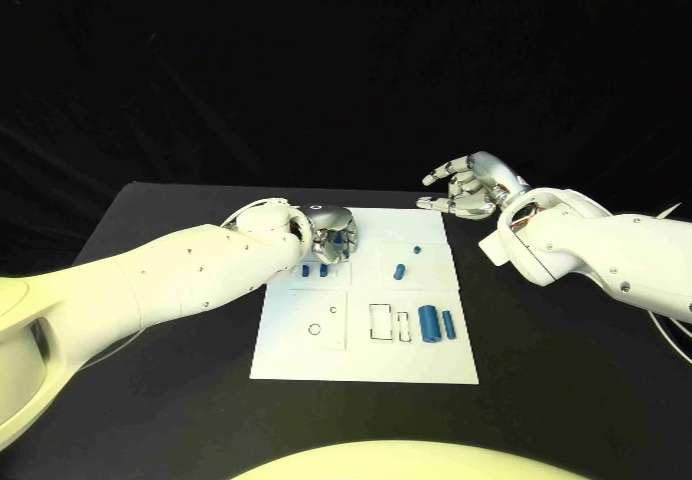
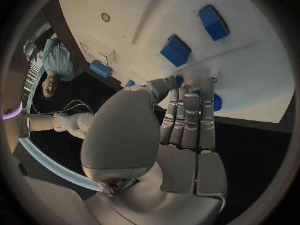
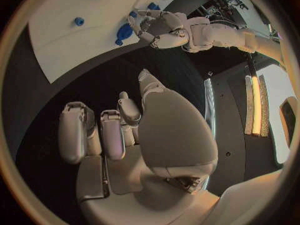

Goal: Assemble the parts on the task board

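The white task board (image 1: 361, 350) lies mid-table. My left hand (image 1: 329, 232) reaches over its far left corner. In the left wrist view its thumb and fingers (image 2: 187, 110) close around a blue part (image 2: 217, 103) that lies against the board, mostly hidden under them. Two small blue blocks (image 1: 315, 269) sit just nearer than that hand. More blue pieces (image 1: 400, 270) lie mid-board, and two blue cylinders (image 1: 438, 322) lie side by side near the right edge. My right hand (image 1: 469, 185) hovers over black table beyond the far right corner, fingers apart and holding nothing.
A rectangular outline (image 1: 379, 322) and two small rings (image 1: 316, 329) mark the board's near half. Black table (image 1: 173, 220) surrounds the board on all sides. My right forearm (image 1: 606, 255) crosses the table to the right of the board.
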`<state>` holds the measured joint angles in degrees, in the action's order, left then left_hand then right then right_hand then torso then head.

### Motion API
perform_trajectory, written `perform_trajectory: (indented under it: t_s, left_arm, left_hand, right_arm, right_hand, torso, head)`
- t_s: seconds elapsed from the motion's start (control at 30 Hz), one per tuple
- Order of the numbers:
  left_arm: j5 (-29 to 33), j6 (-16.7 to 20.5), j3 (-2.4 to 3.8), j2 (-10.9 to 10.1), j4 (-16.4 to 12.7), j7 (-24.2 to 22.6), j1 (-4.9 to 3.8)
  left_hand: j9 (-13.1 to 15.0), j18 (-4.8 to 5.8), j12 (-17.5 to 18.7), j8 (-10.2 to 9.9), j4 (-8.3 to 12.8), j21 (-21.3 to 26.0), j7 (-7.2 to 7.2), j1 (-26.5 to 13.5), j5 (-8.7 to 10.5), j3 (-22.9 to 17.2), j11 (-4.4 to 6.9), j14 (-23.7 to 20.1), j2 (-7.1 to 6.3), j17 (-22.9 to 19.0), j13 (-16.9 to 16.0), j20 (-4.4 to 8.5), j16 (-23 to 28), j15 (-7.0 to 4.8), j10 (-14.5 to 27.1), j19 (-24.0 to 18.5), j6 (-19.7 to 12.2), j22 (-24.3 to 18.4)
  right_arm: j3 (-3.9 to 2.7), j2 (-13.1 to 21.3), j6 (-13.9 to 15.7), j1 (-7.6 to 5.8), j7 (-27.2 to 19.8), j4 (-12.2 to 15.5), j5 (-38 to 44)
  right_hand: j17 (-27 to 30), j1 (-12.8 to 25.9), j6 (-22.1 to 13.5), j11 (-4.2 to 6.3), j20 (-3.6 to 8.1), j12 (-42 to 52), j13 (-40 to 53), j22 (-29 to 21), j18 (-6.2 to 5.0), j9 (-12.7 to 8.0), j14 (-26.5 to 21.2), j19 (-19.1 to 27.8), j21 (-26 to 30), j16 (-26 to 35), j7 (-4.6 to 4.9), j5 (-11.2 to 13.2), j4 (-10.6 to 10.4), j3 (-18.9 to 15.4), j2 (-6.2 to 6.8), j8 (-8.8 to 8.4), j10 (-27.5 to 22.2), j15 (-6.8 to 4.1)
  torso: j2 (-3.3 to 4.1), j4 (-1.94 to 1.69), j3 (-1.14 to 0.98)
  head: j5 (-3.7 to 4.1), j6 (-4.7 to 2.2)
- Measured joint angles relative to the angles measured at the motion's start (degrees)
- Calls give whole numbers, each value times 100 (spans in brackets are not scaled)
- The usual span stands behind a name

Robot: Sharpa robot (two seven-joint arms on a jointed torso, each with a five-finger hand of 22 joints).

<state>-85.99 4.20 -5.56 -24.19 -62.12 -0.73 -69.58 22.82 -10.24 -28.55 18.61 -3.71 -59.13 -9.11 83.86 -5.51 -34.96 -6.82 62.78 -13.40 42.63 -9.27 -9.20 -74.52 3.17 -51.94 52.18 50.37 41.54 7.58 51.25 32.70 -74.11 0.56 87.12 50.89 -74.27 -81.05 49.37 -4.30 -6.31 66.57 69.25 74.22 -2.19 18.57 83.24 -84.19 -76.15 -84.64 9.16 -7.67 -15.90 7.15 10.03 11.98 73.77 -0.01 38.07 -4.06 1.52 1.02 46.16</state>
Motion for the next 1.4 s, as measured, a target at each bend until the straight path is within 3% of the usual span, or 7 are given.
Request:
perform_trajectory:
  t_s: [0.1,0.17,0.53,0.67,0.87,1.1,1.4]
  left_arm:
    - [2,-9,-1,10,19,-2,13]
    - [3,-9,3,15,27,-3,13]
    - [8,-65,15,27,61,20,11]
    - [9,-75,16,35,73,22,10]
    - [25,-54,17,52,111,-2,15]
    - [68,13,23,62,149,-36,37]
    - [103,171,15,39,144,-62,69]
  left_hand:
    - [-10,-3,48,-1,1,-55,-12,0,0,0,-3,0,0,3,7,79,0,-1,1,-80,74,103]
    - [-14,-3,48,-88,149,-55,-12,0,0,-150,-5,-1,0,3,6,79,0,-1,-1,-81,74,109]
    - [-37,-2,48,-132,149,-122,-13,-3,0,-149,-6,64,-1,43,4,78,-52,-19,-2,-83,77,149]
    - [-39,-2,48,-132,150,-190,-12,-70,0,-149,-3,173,66,190,3,78,-218,-30,-4,-83,117,209]
    - [-41,-2,65,-132,293,-388,23,-10,1,-290,118,504,128,533,12,81,-384,-105,-206,-80,373,310]
    - [-45,0,92,-132,293,-502,64,-63,1,-289,120,680,179,726,10,182,-449,-121,-310,25,435,538]
    - [-73,3,178,-134,356,-632,91,-123,7,-226,151,899,239,905,14,193,-580,-165,-422,239,544,732]
  right_arm:
    - [0,2,0,0,1,2,1]
    - [1,3,0,0,1,2,1]
    - [1,1,-1,0,2,-2,2]
    - [1,0,-2,0,2,-2,2]
    - [1,-2,-2,0,-1,-3,2]
    - [1,-3,-3,0,-3,-3,3]
    - [0,-1,0,1,-5,-3,3]
  right_hand:
    - [0,0,0,0,0,0,0,0,0,0,0,0,0,0,0,0,0,0,0,0,1,0]
    - [0,0,0,0,0,0,0,0,0,0,0,0,0,0,0,0,0,0,0,0,0,0]
    - [0,0,0,0,0,0,0,0,0,0,0,0,0,0,0,0,0,0,0,0,1,0]
    - [0,0,0,0,0,0,0,0,0,0,0,0,0,0,0,0,0,0,0,0,-1,0]
    - [0,0,0,0,0,0,0,0,0,1,0,0,0,0,0,0,0,0,0,0,0,0]
    - [0,0,0,0,0,1,0,0,0,1,0,0,0,0,0,0,0,0,0,0,0,0]
    - [0,0,0,0,1,1,0,0,0,2,0,1,0,0,0,0,0,0,0,0,0,0]
  torso:
    - [5,2,0]
    - [9,3,-2]
    - [7,1,-7]
    - [5,1,-3]
    - [5,3,0]
    - [8,6,0]
    - [6,3,-3]
  head:
    - [2,10]
    - [3,13]
    - [8,27]
    - [15,24]
    - [16,19]
    - [23,23]
    - [27,28]
